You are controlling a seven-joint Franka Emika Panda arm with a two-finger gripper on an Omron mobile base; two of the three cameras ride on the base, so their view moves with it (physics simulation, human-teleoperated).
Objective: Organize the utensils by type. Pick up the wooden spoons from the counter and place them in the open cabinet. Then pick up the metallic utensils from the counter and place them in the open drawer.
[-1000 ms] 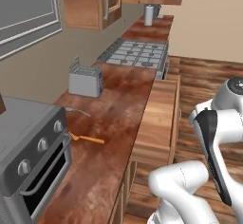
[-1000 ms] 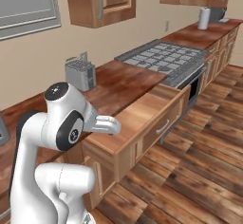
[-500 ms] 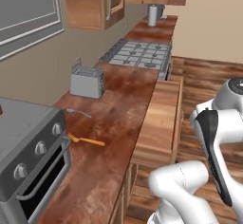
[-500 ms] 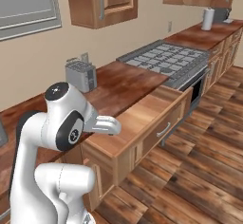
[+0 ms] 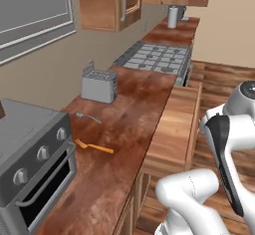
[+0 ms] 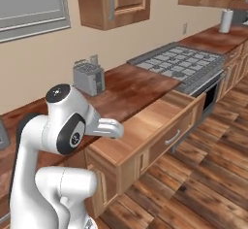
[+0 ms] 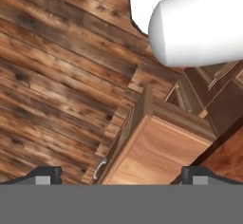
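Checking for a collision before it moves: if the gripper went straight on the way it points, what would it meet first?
Probably the open drawer: the open gripper points down at its front edge, with the wood floor beyond. Depth is unclear.

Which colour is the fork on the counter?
Orange fork; left base view shows it best.

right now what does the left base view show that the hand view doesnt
Left base view alone: the orange fork on the counter, a thin grey utensil beyond it, the toaster, toaster oven and stovetop. Hand view alone: the open fingers and the drawer's handle. Both share the open drawer and the wood floor.
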